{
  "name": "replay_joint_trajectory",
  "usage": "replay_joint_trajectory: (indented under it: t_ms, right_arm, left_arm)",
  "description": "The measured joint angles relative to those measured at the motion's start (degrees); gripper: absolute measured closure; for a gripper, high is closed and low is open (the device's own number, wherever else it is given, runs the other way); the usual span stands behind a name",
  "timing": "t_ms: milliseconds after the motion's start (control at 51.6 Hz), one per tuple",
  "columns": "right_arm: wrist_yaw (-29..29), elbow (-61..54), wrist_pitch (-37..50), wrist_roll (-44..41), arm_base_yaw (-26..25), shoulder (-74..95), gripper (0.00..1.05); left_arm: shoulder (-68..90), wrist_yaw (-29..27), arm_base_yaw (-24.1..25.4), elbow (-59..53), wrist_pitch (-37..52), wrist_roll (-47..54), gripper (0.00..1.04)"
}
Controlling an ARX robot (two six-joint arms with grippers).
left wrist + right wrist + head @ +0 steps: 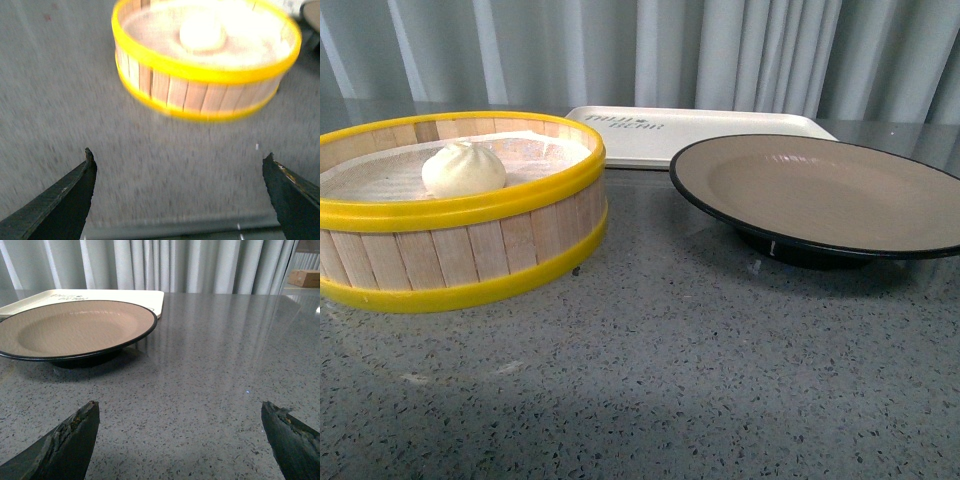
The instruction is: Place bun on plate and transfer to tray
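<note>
The cream-white bun (464, 168) lies inside a round wooden steamer with yellow rims (470, 250) at the left. The tan plate with a black rim (820, 185) stands at the right. The cream tray (700, 130) lies behind them. Neither arm shows in the front view. In the blurred left wrist view my left gripper (180, 162) is open and empty above bare table, short of the steamer (200, 95) with the bun (201, 32) in it. My right gripper (180, 410) is open and empty, low over the table, with the plate (75, 330) and tray (125, 295) ahead of it.
The grey speckled tabletop (670, 380) carries everything. Pale curtains (720, 50) hang behind the table. A cardboard box (307, 277) shows far off in the right wrist view.
</note>
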Motion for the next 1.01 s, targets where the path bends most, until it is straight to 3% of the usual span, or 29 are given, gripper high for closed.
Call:
replay_joint_trajectory:
  t_ms: [174, 291, 465, 640, 1008]
  right_arm:
    - [0.0, 0.0, 0.0, 0.0, 0.0, 0.0, 0.08]
    - [0.0, 0.0, 0.0, 0.0, 0.0, 0.0, 0.08]
    - [0.0, 0.0, 0.0, 0.0, 0.0, 0.0, 0.08]
    - [0.0, 0.0, 0.0, 0.0, 0.0, 0.0, 0.08]
    - [0.0, 0.0, 0.0, 0.0, 0.0, 0.0, 0.08]
  left_arm:
    - [10.5, -4.0, -4.3, 7.6, 8.8, -0.3, 0.07]
    - [24.2, -8.2, -11.2, 16.8, 15.1, -0.7, 0.07]
    - [44.4, -11.6, -17.7, 31.3, 16.5, 0.3, 0.07]
    - [55.3, -13.6, -17.7, 38.9, 14.4, 1.2, 0.07]
    - [62.4, -15.3, -14.8, 44.3, 8.2, 2.4, 0.07]
